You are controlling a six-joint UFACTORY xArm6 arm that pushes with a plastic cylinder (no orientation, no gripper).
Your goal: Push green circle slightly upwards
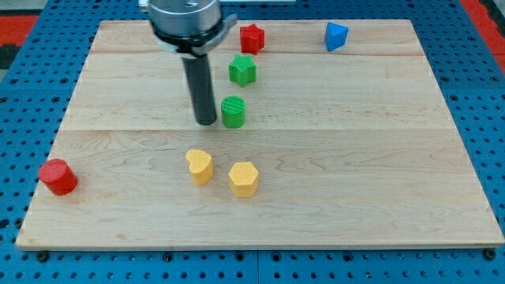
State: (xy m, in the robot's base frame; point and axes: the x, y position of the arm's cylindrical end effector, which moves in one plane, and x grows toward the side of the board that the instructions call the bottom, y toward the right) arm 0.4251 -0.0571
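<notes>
The green circle (233, 112) is a short green cylinder standing a little above the middle of the wooden board (379, 166). My tip (207, 121) rests on the board just to the view's left of it, very close, touching or nearly so. The dark rod rises from there to the arm's head at the view's top.
A green star-like block (243, 70) sits just above the green circle. A red star-like block (252, 37) and a blue block (336, 36) lie at the top. A yellow heart (199, 166) and a yellow hexagon (244, 179) lie below. A red cylinder (57, 177) stands at the left edge.
</notes>
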